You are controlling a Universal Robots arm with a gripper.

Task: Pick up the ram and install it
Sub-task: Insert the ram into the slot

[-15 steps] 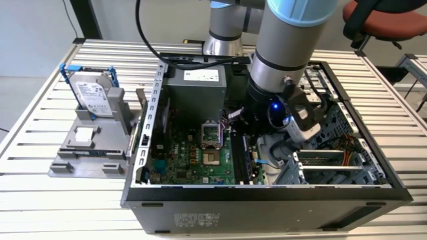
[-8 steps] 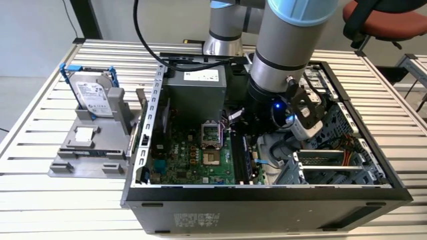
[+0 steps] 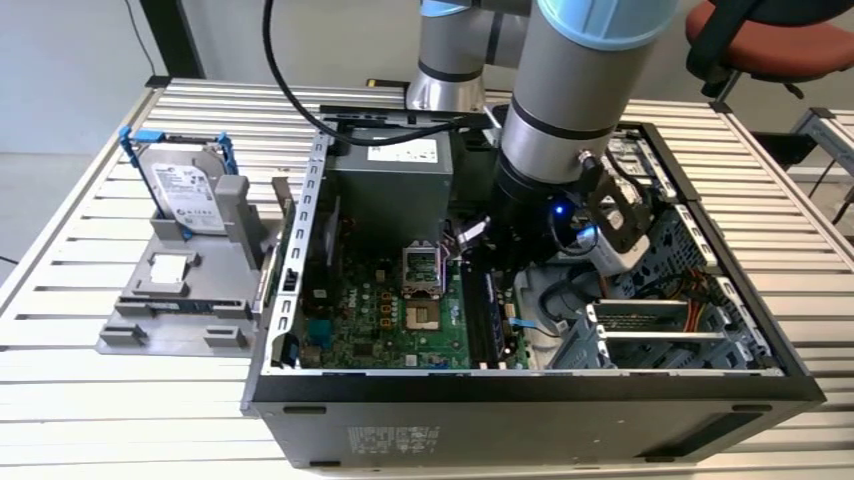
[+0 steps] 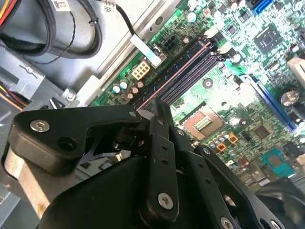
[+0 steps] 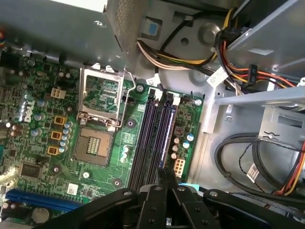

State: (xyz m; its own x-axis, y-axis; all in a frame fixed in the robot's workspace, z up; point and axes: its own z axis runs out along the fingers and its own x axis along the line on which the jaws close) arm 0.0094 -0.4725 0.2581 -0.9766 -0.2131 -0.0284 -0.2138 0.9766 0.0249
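Black fingers of my gripper (image 5: 164, 179) sit closest to the lens in both wrist views, drawn tight together and clamped on the ram (image 5: 163, 138). That ram, a thin dark bluish strip, stands on edge and runs away from my fingertips (image 4: 159, 107). It lines up with one of the long black slots (image 5: 145, 138) on the green motherboard (image 5: 38, 124); whether it is fully seated I cannot tell. Just beside the slots lies the square processor socket (image 5: 101, 95) with its metal frame. Beyond it, bundled coloured cables (image 5: 190, 57) run past the grey metal walls.

In the exterior view my arm (image 3: 574, 130) reaches down into the open computer case (image 3: 534, 400) at the middle of the frame. Farther off, at the exterior view's left, a silver hard drive (image 3: 187, 190) stands upright in a grey stand (image 3: 174, 300) on the slatted table (image 3: 80, 400).
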